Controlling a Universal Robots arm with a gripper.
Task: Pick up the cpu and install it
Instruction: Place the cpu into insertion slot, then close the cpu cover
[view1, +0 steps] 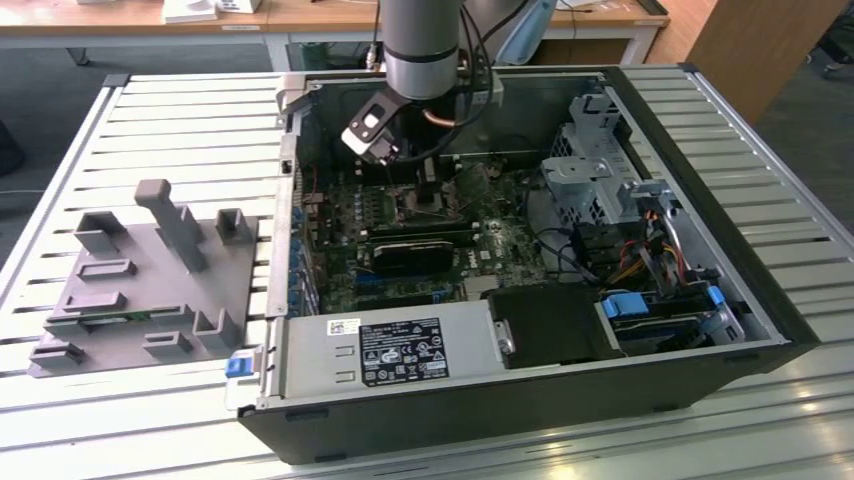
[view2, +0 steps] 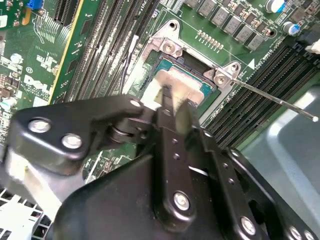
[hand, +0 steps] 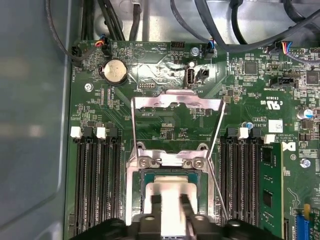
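The cpu (hand: 170, 192) is a silvery square with a thin rim, sitting in or just over the black socket (hand: 134, 200) on the green motherboard. The socket's metal frame (hand: 175, 106) stands swung open behind it. My gripper (hand: 170, 201) is right on top of the cpu, its two dark fingers (hand: 156, 201) close together against the silvery top. In the second wrist view one thin fingertip (view2: 167, 97) rests on the cpu (view2: 187, 84). In the exterior view my gripper (view1: 430, 192) reaches down into the open computer case (view1: 747, 300).
A grey plastic tray (view1: 147, 290) with upright posts lies on the slatted table at the exterior view's left. Memory slots (hand: 95, 175) flank the socket on both sides. A thin metal lever (view2: 280, 102) sticks out beside the socket. Cables and a drive cage (view1: 601, 160) crowd the case.
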